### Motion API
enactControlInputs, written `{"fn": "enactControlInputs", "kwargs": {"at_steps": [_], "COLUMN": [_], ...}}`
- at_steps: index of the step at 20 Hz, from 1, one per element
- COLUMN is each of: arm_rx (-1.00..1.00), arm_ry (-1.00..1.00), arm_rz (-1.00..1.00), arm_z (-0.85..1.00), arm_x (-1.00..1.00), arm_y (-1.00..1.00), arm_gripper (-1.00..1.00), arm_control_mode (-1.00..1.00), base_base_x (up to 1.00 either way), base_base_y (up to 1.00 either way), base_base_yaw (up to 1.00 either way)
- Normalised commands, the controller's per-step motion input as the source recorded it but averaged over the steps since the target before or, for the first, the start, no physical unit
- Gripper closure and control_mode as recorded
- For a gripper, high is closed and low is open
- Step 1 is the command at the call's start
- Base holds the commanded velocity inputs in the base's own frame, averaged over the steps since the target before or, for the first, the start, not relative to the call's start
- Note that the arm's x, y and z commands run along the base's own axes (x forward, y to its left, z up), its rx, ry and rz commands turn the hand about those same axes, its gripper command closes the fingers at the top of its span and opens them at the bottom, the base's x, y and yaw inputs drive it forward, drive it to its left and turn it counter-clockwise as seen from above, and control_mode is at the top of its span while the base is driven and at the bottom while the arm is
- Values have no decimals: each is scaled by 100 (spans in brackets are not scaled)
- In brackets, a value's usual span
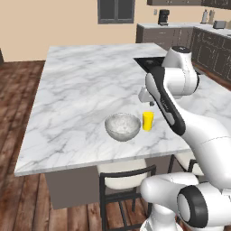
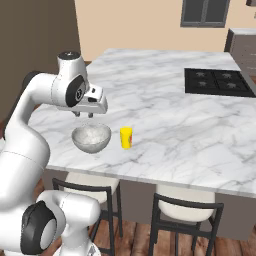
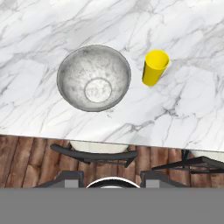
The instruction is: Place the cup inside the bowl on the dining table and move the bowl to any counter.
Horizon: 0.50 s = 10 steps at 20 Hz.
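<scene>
One cup (image 3: 155, 66) stands beside one bowl (image 3: 94, 77) on the dining table (image 3: 183, 105).

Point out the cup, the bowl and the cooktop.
cup (image 3: 155, 68), hand view, on its yellow side wall.
bowl (image 3: 94, 78), hand view, on its inner wall.
cooktop (image 2: 216, 81), right base view, on its black surface.
</scene>
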Motion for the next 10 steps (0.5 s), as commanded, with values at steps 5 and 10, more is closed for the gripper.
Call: {"fn": "enactControlInputs", "kwargs": {"at_steps": [5,10], "arm_rx": [0,0], "arm_ry": [0,0], "arm_rz": [0,0], "arm_z": [0,-3], "arm_x": [1,0], "arm_y": [0,0], "arm_gripper": [-100,-100], "arm_control_mode": [-100,-100], "base_base_x": [0,0], "base_base_y": [0,0], "base_base_yaw": [0,0]}}
